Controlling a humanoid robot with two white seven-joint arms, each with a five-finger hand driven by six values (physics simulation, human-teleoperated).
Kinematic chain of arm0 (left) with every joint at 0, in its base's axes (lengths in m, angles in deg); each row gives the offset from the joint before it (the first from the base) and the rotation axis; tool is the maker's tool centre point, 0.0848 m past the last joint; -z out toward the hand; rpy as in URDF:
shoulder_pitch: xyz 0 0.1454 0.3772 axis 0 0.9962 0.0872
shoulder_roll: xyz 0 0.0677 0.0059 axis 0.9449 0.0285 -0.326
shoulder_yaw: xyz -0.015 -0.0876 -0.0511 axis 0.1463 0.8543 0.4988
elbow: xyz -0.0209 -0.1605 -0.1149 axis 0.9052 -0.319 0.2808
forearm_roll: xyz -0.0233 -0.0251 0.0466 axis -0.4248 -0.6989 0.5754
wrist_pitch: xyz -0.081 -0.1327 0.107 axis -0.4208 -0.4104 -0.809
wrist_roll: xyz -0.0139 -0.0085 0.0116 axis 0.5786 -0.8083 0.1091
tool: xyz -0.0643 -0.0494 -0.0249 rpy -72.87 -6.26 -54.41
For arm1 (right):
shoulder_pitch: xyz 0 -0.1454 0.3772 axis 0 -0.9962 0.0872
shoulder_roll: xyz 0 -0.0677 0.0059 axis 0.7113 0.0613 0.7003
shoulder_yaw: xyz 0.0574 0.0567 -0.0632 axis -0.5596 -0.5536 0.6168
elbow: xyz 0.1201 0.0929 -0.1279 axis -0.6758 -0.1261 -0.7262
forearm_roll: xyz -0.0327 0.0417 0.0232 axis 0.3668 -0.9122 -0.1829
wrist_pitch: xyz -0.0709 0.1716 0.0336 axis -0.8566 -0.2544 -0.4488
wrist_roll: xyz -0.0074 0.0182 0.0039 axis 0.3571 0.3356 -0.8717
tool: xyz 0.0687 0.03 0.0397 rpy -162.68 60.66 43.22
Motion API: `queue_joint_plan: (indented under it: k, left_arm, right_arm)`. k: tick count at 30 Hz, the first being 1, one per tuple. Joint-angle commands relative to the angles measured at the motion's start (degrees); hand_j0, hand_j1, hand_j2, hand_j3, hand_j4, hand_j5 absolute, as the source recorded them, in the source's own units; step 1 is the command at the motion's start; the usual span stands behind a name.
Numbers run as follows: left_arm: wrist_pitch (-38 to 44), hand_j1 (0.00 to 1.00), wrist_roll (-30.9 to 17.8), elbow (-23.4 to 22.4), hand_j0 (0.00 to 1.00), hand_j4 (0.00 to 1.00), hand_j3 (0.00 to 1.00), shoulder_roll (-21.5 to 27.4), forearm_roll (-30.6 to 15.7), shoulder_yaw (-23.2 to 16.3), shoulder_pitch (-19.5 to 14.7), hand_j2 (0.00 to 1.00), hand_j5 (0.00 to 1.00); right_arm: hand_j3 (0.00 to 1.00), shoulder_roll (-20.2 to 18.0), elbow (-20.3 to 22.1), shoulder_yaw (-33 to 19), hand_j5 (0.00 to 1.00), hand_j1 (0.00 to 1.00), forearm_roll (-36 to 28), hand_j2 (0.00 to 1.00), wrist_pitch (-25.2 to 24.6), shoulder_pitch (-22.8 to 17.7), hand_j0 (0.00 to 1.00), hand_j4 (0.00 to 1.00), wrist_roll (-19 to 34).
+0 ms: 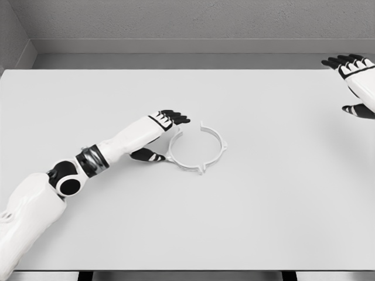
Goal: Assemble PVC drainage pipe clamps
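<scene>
A white ring-shaped pipe clamp lies flat on the white table near the middle, with a gap at its top and small lugs on its rim. My left hand rests just left of the clamp, its black-tipped fingers stretched out above the ring's left edge and the thumb reaching toward its lower left side. The fingers are close together, with the clamp's left half between them and the thumb. My right hand hovers at the far right edge of the table, fingers extended, far from the clamp.
The table's back edge is a short way from a grey wall. The left forearm lies across the table's lower left.
</scene>
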Motion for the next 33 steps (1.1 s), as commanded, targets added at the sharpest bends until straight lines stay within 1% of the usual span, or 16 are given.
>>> queue_joint_plan:
  k: [1,6,22,33]
  left_arm:
    - [0.0,1.00,0.0,0.1,1.00,1.00,1.00,-0.8,-0.4,0.0,0.0,1.00,1.00]
    - [0.0,1.00,0.0,0.2,1.00,1.00,1.00,-1.6,-0.4,0.1,0.3,1.00,1.00]
    - [0.0,1.00,0.0,-0.2,1.00,1.00,1.00,-5.0,-0.4,0.5,0.3,1.00,1.00]
    - [0.0,1.00,0.0,-0.3,1.00,1.00,1.00,-5.7,-0.4,0.5,0.3,1.00,1.00]
  right_arm:
    - [1.00,0.1,0.6,0.0,1.00,1.00,-0.7,1.00,-0.1,0.0,1.00,1.00,0.0]
    - [1.00,0.1,1.4,0.1,1.00,1.00,-1.4,1.00,-0.1,0.0,1.00,1.00,-0.1]
    - [1.00,0.2,1.4,0.1,1.00,1.00,-1.4,1.00,-0.1,0.0,1.00,1.00,-0.1]
    - [1.00,0.3,1.5,0.2,1.00,1.00,-1.4,1.00,-0.1,0.0,1.00,1.00,-0.1]
